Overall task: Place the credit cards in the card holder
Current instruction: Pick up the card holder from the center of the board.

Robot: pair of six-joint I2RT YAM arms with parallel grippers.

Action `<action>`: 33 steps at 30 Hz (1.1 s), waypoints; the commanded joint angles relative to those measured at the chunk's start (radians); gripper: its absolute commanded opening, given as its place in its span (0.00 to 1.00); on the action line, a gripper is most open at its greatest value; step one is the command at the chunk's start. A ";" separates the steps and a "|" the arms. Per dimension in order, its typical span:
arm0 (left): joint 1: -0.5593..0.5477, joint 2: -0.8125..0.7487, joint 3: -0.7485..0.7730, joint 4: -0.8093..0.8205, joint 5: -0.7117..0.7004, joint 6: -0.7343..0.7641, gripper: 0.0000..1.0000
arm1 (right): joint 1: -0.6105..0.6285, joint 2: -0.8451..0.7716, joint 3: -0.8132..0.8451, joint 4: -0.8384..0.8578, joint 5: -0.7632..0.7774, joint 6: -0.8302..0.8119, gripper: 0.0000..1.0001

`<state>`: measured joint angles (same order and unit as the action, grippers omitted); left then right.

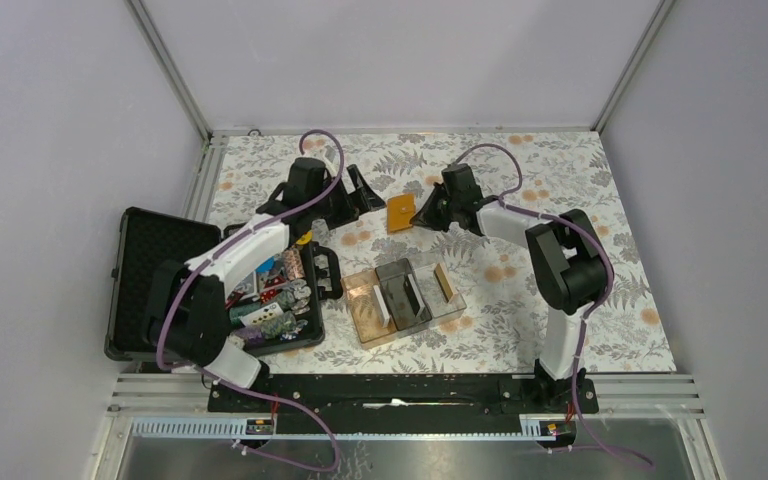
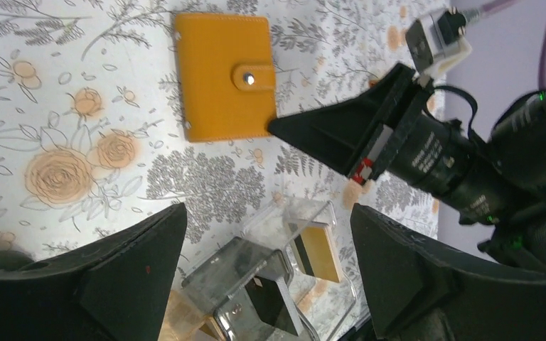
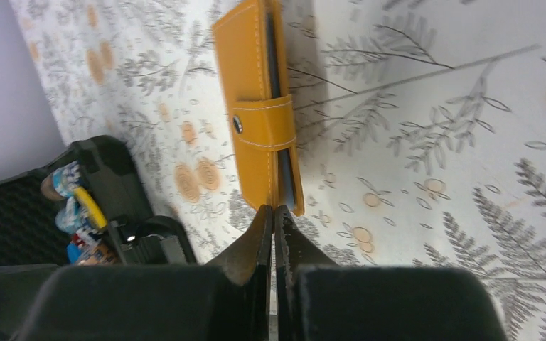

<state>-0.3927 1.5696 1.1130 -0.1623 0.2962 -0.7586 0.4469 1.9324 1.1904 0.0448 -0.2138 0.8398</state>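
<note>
**Card holder (image 1: 401,212) snapped closed, right gripper (image 3: 274,213) at its edge**
Holder is held tilted off the surface (image 1: 560,300), far centre, between both arms. Right gripper is fully closed and holding it, tips at the holder's edge. Left gripper (image 2: 266,213) is wide open and empty, just beside

Card holder (image 2: 213,78) interior out of sight

One orange card holder (image 1: 401,212), one clear tray (image 1: 458,303), one black case (image 1: 150,270)

Bright even light, soft shadows; right hand (image 3: 274,213) blurred up close.
</note>
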 commanded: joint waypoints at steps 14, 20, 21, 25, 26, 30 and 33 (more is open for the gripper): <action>-0.006 -0.575 -0.345 0.303 0.099 -0.096 0.91 | 0.007 -0.425 -0.128 0.423 -0.257 -0.140 0.00; -0.019 -0.693 -0.435 0.440 0.205 -0.194 0.98 | 0.011 -0.667 -0.308 0.518 -0.450 -0.149 0.00; -0.022 -0.701 -0.432 0.437 0.216 -0.199 0.99 | 0.013 -0.705 -0.324 0.511 -0.474 -0.157 0.00; -0.049 -0.687 -0.415 0.467 0.249 -0.231 0.99 | 0.019 -0.846 -0.371 0.518 -0.542 -0.136 0.00; -0.058 -0.679 -0.411 0.486 0.256 -0.242 0.99 | 0.021 -0.865 -0.375 0.524 -0.555 -0.128 0.00; -0.093 -0.631 -0.416 0.667 0.322 -0.320 0.99 | 0.027 -0.900 -0.369 0.534 -0.604 -0.104 0.00; -0.105 -0.602 -0.423 0.780 0.353 -0.381 0.99 | 0.030 -0.907 -0.370 0.548 -0.632 -0.092 0.00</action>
<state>-0.4801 0.9382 0.6746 0.3687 0.5632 -1.0447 0.4652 1.0386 0.8135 0.5255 -0.7647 0.7254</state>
